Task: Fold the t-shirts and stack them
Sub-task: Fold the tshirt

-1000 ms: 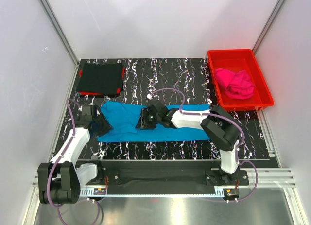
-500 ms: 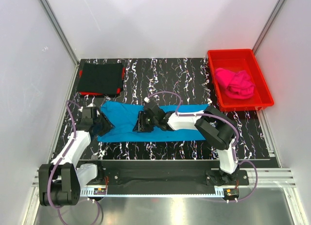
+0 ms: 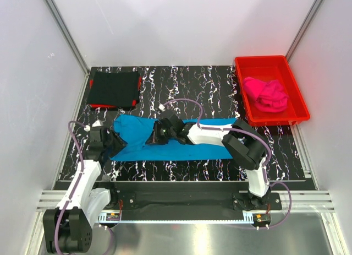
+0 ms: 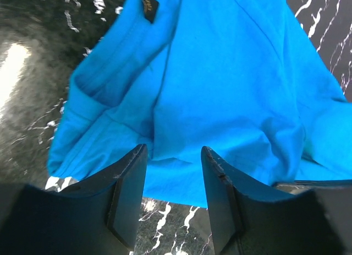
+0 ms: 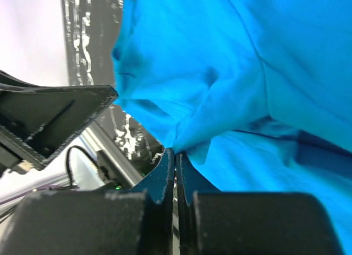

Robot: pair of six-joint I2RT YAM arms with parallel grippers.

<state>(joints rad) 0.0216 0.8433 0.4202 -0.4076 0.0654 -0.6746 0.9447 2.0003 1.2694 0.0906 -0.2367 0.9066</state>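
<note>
The blue shirt [image 3: 214, 151] lies spread in a long band across the near half of the black marbled table [image 3: 187, 84], running left to right just beyond the arm bases. The right gripper [image 3: 153, 139] reaches well over toward the left and comes down on the shirt left of its middle. Seen from its wrist, its fingers [image 5: 163, 177] are pressed tight together with a small peak of blue cloth pinched at their tips. The cloth around that peak is drawn up into creases.

The left gripper [image 3: 116, 140] sits at the left end of the same shirt, close to the right one. Its fingers [image 4: 129, 194] stand well apart, and the rumpled near edge of the shirt lies in the gap between them. I cannot tell whether either pad touches the cloth. A small dark label [image 4: 148, 0] shows on the shirt farther out from those fingers.

The black shirt [image 3: 114, 88] lies folded to a flat square in the far left corner of the table, apart from the blue one. The pink shirt [image 3: 267, 94] sits bunched in a heap inside the red bin [image 3: 300, 109] at the far right. A purple cable [image 3: 184, 102] loops above the right arm.
</note>
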